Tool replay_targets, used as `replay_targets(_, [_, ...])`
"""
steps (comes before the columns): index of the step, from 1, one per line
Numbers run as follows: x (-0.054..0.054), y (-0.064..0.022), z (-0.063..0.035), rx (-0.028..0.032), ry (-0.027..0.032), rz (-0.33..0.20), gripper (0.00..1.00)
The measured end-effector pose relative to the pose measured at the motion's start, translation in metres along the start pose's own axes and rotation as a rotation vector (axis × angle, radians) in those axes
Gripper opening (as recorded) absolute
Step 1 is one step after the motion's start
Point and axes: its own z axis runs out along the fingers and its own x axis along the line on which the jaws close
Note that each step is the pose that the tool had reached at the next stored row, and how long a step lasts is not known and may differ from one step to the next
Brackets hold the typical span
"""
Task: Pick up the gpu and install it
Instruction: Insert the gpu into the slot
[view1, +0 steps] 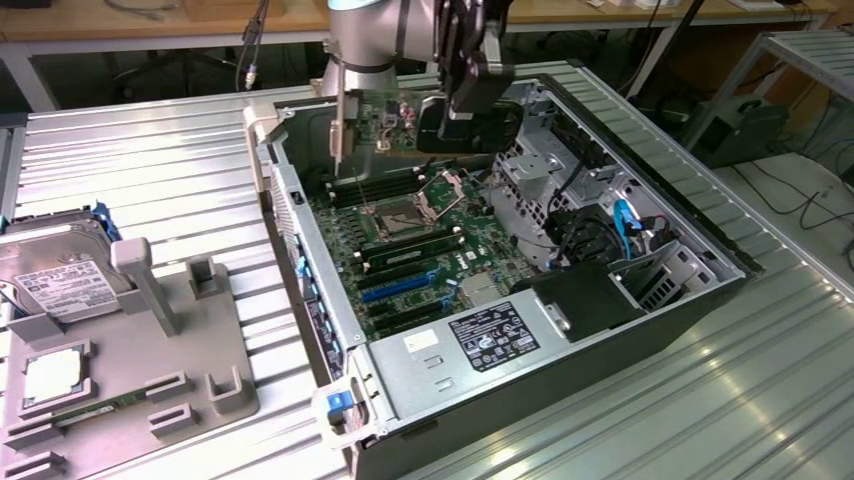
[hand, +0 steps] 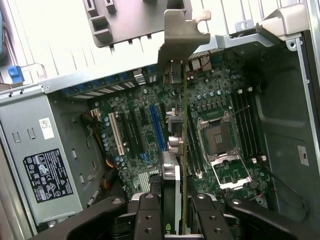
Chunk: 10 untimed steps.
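Observation:
The gpu (view1: 384, 122) is a flat card with a narrow silver bracket (view1: 336, 135) at one end. It hangs above the far end of the open computer case (view1: 694, 235), over the motherboard (view1: 441, 250). My gripper (view1: 430, 125) is shut on it from above. In the wrist view the gpu (hand: 183, 150) shows edge-on between my black fingers (hand: 150, 215), its bracket (hand: 177, 45) pointing away toward the case wall. The gpu is clear of the board, between the blue expansion slot (hand: 157, 127) and the CPU socket (hand: 220, 145) in the wrist view.
A grey fixture tray (view1: 127, 350) on the exterior view's left holds a hard drive (view1: 60, 275), a processor (view1: 54, 375) and a memory stick (view1: 94, 410). Inside the case sit the power supply (view1: 494, 335), a drive cage (view1: 547, 165) and blue cables (view1: 625, 220).

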Motion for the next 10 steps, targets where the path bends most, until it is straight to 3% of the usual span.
replay_targets(4, [-0.0003,-0.0003,0.0011,0.0090,-0.0029,-0.031,0.28])
replay_targets(8, [-0.0005,-0.0007,0.0024,0.0100,-0.0047,-0.067,0.28])
replay_targets(10, [-0.0005,-0.0007,0.0038,0.0090,-0.0064,-0.113,0.28])
